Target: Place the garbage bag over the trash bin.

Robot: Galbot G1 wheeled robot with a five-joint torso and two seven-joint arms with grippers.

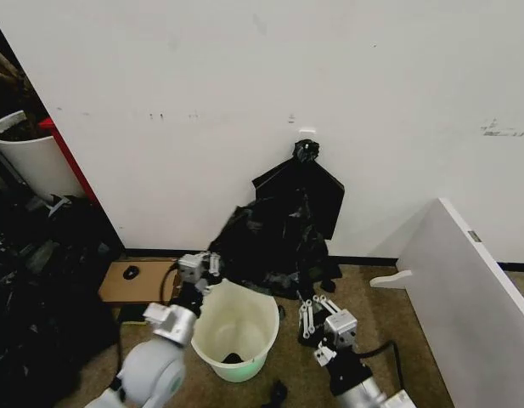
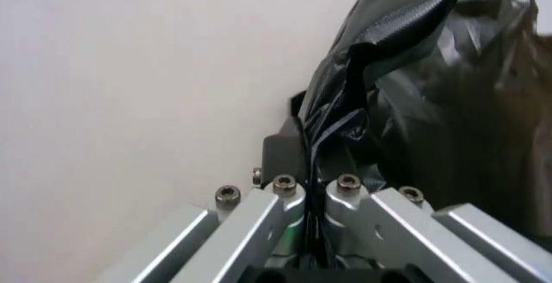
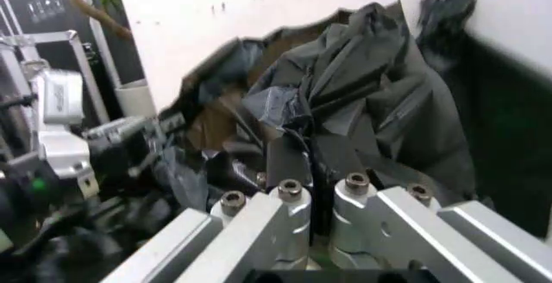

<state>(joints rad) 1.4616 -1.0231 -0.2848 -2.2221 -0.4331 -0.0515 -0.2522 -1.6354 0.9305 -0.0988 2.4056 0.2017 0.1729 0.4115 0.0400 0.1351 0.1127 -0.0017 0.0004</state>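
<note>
The trash bin [image 1: 234, 330], a round white bucket, stands upright on the carpet between my two arms. Its mouth is bare, with a small dark scrap at its bottom. The garbage bag [image 1: 268, 245], glossy black and crumpled, hangs in the air between my two grippers. My left gripper [image 1: 202, 269] is at the bin's far left rim, shut on a fold of the garbage bag [image 2: 379, 63]. My right gripper [image 1: 316, 313] is to the right of the bin, its fingers [image 3: 289, 218] closed on a strip of the garbage bag [image 3: 345, 102].
A flat matte black bag [image 1: 306, 187] hangs by its knot on the white wall. A large white cylinder with a red part [image 1: 28, 157] and dark clutter [image 1: 32, 289] are at the left. A cardboard piece [image 1: 138, 280] lies on the floor. A white panel [image 1: 474, 289] slants at the right.
</note>
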